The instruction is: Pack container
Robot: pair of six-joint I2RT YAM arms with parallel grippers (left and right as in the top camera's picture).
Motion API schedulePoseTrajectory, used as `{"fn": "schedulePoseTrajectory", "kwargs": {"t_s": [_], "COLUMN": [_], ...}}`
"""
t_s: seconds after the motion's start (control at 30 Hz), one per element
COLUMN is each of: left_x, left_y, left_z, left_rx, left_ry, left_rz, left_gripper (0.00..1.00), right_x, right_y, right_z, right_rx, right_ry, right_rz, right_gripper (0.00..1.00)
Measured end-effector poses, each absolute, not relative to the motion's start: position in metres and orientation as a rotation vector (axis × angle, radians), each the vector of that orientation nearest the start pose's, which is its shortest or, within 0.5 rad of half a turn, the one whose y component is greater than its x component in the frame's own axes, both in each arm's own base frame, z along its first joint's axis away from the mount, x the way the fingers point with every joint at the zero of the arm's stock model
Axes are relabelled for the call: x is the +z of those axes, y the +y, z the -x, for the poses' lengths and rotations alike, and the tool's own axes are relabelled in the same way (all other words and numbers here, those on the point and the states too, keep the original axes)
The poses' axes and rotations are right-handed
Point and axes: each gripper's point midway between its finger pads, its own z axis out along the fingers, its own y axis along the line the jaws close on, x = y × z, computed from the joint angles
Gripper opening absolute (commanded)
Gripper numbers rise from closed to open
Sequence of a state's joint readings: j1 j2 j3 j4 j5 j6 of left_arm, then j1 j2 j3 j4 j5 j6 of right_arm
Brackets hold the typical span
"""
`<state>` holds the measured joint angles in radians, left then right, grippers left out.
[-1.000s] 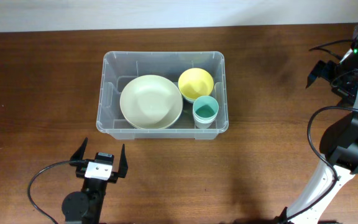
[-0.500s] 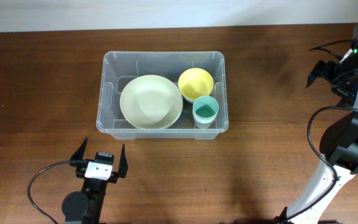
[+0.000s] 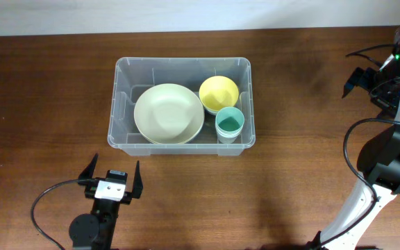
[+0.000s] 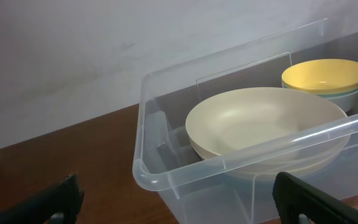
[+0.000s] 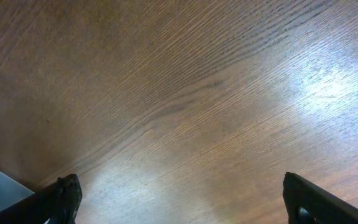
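Right, the container [image 3: 181, 66] sits mid-table on the bench [image 3: 47, 104], holding a cream bowl [image 3: 169, 113] at its 9 o'clock, a yellow bowl [image 3: 219, 92] at 2 and a teal cup [image 3: 229, 122] at 4. Left pincer [image 3: 116, 167] waits at the container's 7 o'clock and right pincer [image 5: 179, 190] at 3, both gaping wide and gripping nothing.

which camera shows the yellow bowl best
Overhead: the yellow bowl is seen whole, sitting inside the container. Left wrist shows it low and side-on, beyond the container's near wall. Right wrist shows none of it.
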<state>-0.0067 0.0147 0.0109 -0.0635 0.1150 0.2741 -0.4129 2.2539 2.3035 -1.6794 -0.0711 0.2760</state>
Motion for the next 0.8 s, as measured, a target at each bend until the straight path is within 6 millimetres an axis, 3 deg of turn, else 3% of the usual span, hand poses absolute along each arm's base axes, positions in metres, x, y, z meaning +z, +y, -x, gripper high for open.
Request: {"fn": "schedulePoseTrajectory", "kwargs": {"t_s": [0.17,0.3,0.4,0.47,0.57,0.7,0.8], "left_x": [0.160,0.160,0.160,0.160,0.160,0.160,0.160], "left_y": [-0.021,-0.021,-0.021,-0.021,-0.021,-0.021,-0.021], "left_z": [-0.245,-0.245,-0.245,-0.245,-0.245,-0.245,-0.245], "left_rx": [0.111,0.111,0.111,0.111,0.111,0.111,0.111], "left_ry": [1.608,1.608,1.608,1.608,1.608,1.608,1.608], "left_rz": [-0.316,-0.316,-0.316,-0.316,-0.316,-0.316,-0.316], "left_gripper": [1.00,1.00,1.00,1.00,1.00,1.00,1.00], "right_x": [0.145,0.147,0.162,0.184,0.234,0.303,0.341], "right_y": [-0.156,-0.160,-0.157,-0.149,-0.123,-0.081,-0.078], "right_z": [-0.386,-0.403,-0.423,-0.439,-0.455,-0.445,-0.436], "right_rx": [0.118,0.103,0.070,0.038,-0.023,-0.059,-0.063], "right_ry": [2.996,2.932,2.845,2.760,2.628,2.486,2.347], "right_rz": [-1.077,-1.037,-0.956,-0.868,-0.711,-0.550,-0.519], "right_gripper": [0.99,0.99,0.99,0.99,0.99,0.99,0.99]}}
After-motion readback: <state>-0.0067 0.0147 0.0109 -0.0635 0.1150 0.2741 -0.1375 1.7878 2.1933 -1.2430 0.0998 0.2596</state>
